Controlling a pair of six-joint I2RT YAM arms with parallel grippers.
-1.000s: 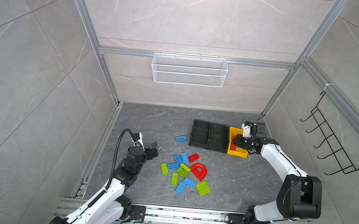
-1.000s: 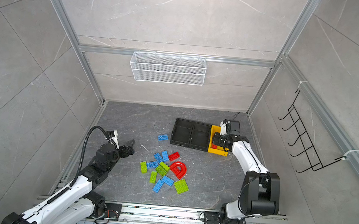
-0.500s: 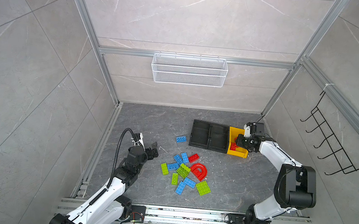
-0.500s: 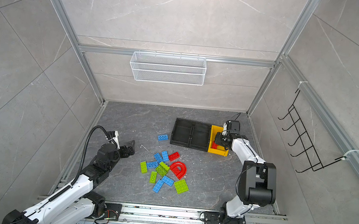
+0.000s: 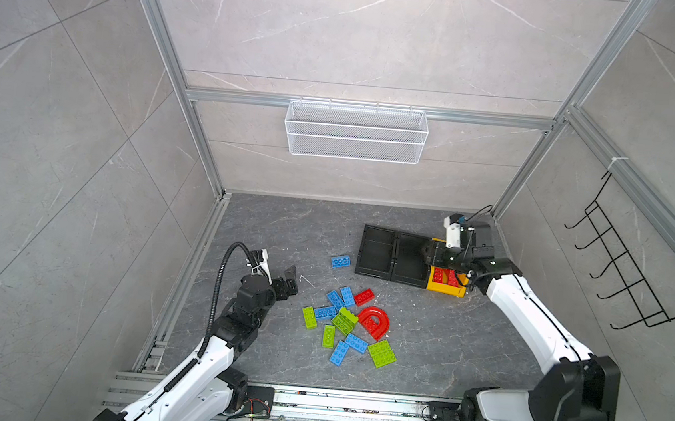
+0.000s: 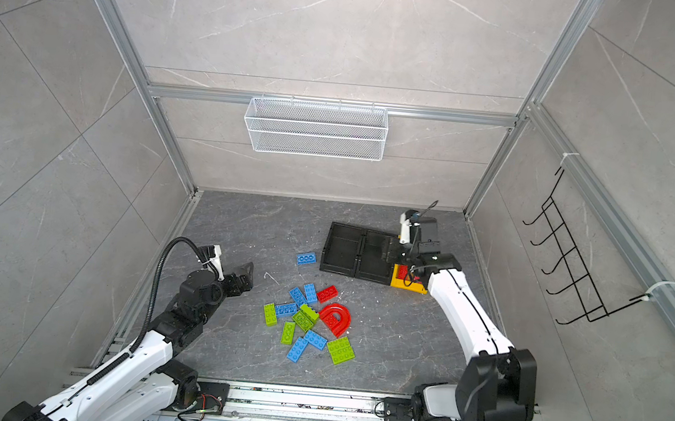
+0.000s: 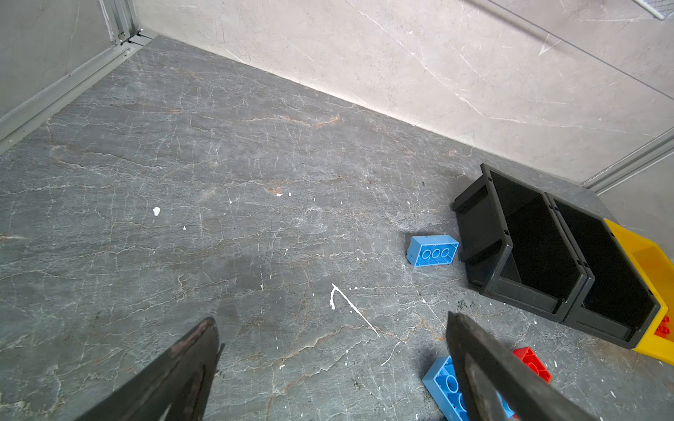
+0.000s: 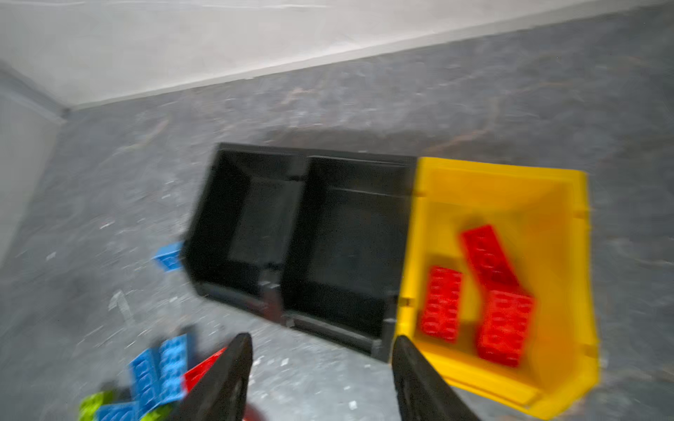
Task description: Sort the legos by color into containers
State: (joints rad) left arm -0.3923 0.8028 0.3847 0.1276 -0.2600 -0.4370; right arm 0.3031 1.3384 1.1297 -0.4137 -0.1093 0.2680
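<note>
Legos (image 5: 344, 324): loose pile near my wide, empty left jaws | right jaws parted, empty, yellow bin (image 5: 443, 288) just ahead | light, rigid, slick; I'd pinch long flat sides.

Pale tiled walls (image 5: 343, 33) enclose a dark veined floor (image 5: 284, 232) — a white wire basket (image 5: 355, 132) hangs at the back.

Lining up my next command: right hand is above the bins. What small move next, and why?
Probably swing the right hand over to the small red brick. Its jaws stand open and empty, three red bricks lie in the yellow bin, and that brick is the nearest loose red piece.
</note>
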